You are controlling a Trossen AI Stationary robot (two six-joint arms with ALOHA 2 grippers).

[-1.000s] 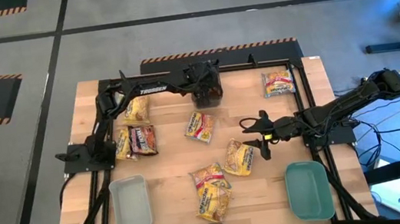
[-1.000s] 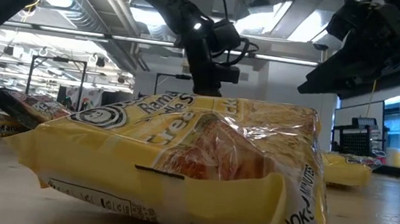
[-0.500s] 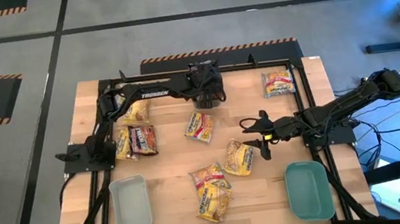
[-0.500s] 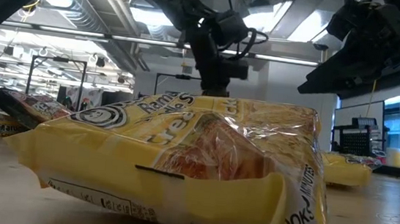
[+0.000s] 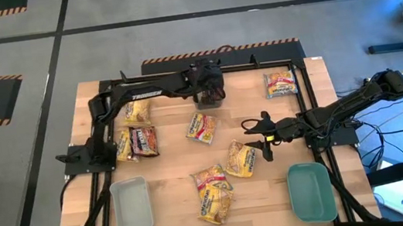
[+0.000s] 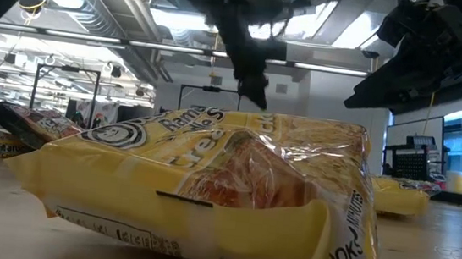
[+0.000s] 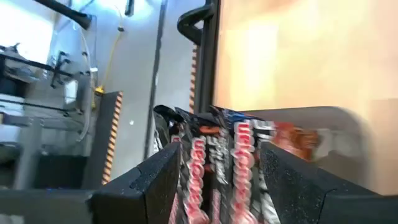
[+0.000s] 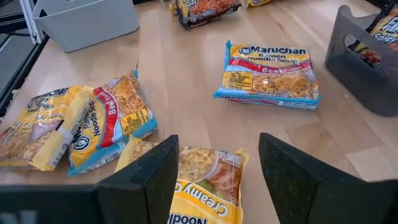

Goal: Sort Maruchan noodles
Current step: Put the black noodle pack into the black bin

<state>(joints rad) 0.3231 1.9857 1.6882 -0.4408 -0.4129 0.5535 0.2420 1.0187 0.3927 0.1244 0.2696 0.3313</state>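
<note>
On the wooden table (image 5: 167, 145), the left gripper (image 5: 207, 90) had drifted slightly over the dark bin (image 8: 368, 59), jaws apart above upright packets (image 7: 214, 171). The right gripper (image 5: 261, 138) waited open above a yellow packet (image 5: 240, 159); sorting was barely begun.

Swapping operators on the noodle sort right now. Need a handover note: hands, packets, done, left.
Left hand: open, over the dark bin at the table's far edge; dark packets stand in it.
Right hand: open, empty, hovering over a yellow packet.
Loose packets: far-right one, centre two, front pair overlapping, left three.
Done: nothing yet in the grey tray or teal tray.
Left: every loose packet.
</note>
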